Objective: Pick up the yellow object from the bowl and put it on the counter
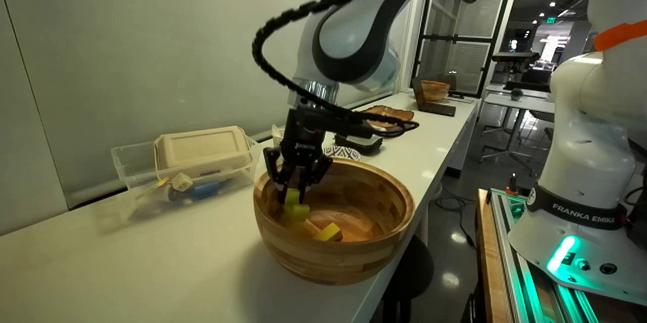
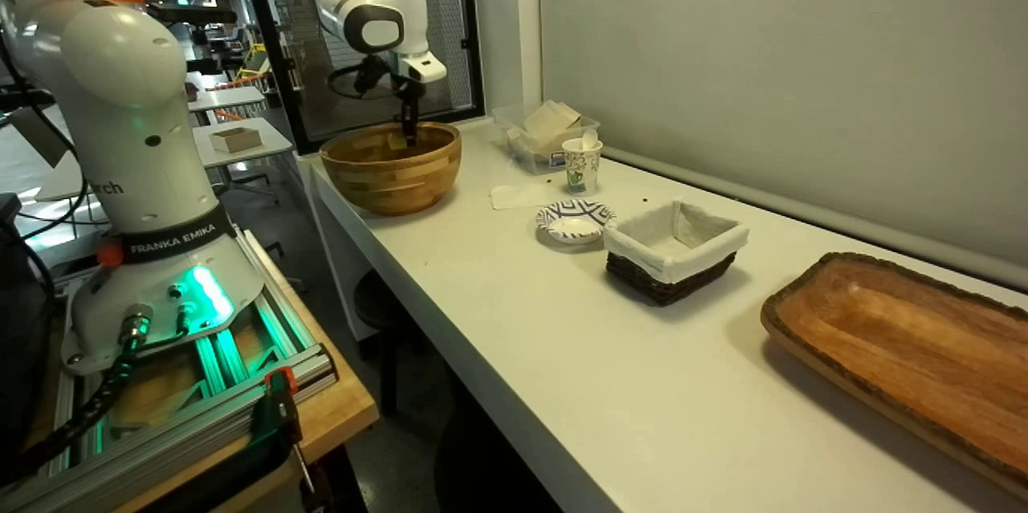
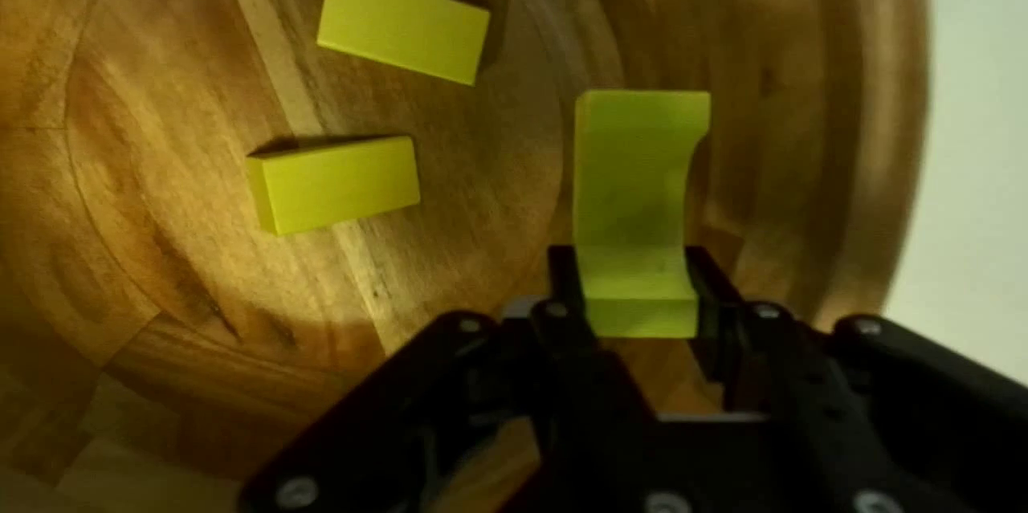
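Note:
The wooden bowl [image 1: 333,260] stands on the white counter [image 1: 167,272], near its edge. My gripper [image 3: 630,280] points down inside the bowl, shut on a yellow-green block with a curved cut in one side; this yellow object [image 3: 630,176] sits between both fingers in the wrist view. It also shows in an exterior view [image 1: 297,212], near the bowl's wall. Two more yellow blocks, an upper block [image 3: 404,25] and a lower block [image 3: 337,185], lie apart on the bowl's bottom. In an exterior view the gripper [image 2: 410,136] reaches below the bowl's rim, and the blocks are mostly hidden there.
A clear container [image 1: 124,161] with a beige lid [image 1: 204,148] stands beside the bowl at the wall. A paper cup [image 2: 581,168], a patterned small bowl [image 2: 575,221], a lined basket [image 2: 675,248] and a wooden tray [image 2: 899,336] stand further along the counter.

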Robot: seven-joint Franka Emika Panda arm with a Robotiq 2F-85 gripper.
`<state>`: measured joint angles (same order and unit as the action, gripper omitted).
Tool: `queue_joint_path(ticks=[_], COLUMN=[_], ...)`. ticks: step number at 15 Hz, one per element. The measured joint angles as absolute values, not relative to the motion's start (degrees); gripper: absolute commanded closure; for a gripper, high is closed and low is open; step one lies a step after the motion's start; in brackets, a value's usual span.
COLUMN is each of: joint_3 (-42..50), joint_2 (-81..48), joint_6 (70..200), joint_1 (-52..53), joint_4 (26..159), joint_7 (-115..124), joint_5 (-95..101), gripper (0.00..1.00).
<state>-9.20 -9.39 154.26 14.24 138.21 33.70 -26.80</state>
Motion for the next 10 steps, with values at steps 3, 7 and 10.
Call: queue_joint_path(ticks=[3,7,10], joint_3=[-7.8,-5.3,-2.8], joint_2=[-0.4,11.9,19.2], joint_6=[152.6,149.5,146.7], joint_1=[13.1,7.3,0.3], joint_4=[140.8,146.2,150.7], joint_7=[42.5,50.4,53.4], joint_5=[-25.9,-23.6,-20.7], gripper=[0.91,0.91,0.91])
